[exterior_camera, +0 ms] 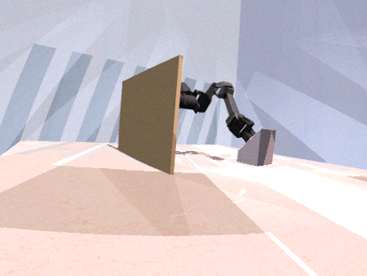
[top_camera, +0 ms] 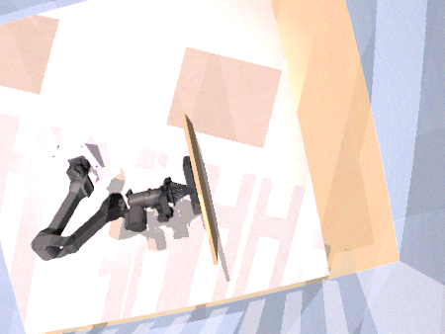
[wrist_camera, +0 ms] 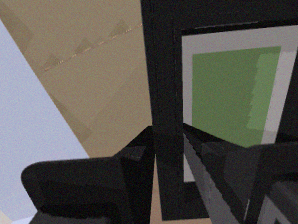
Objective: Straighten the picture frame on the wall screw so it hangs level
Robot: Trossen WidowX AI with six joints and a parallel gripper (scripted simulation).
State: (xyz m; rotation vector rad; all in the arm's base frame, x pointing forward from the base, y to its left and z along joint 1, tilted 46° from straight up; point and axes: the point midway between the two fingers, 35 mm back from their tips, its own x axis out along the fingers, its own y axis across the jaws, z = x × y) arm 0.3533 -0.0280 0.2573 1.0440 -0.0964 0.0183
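Note:
The picture frame (wrist_camera: 164,75) (top_camera: 187,166) has a black border, a white mat and a green picture. It is at the face of the upright board. My gripper (wrist_camera: 166,129) (top_camera: 192,190) is shut on the frame's left bar in the wrist view, with one finger on each side of it. In the wrist view the frame's inner top edge rises a little to the right; its true tilt cannot be told from here. The screw and the notched strip are hidden. In the exterior view the board hides the frame and the fingers.
The upright tan board (top_camera: 211,236) (exterior_camera: 147,114) (wrist_camera: 100,95) stands behind the frame. The arm reaches to it from its grey base block (top_camera: 94,154) (exterior_camera: 261,149). Patterned light and shadows fall on the pale table top (top_camera: 124,59) (exterior_camera: 122,257).

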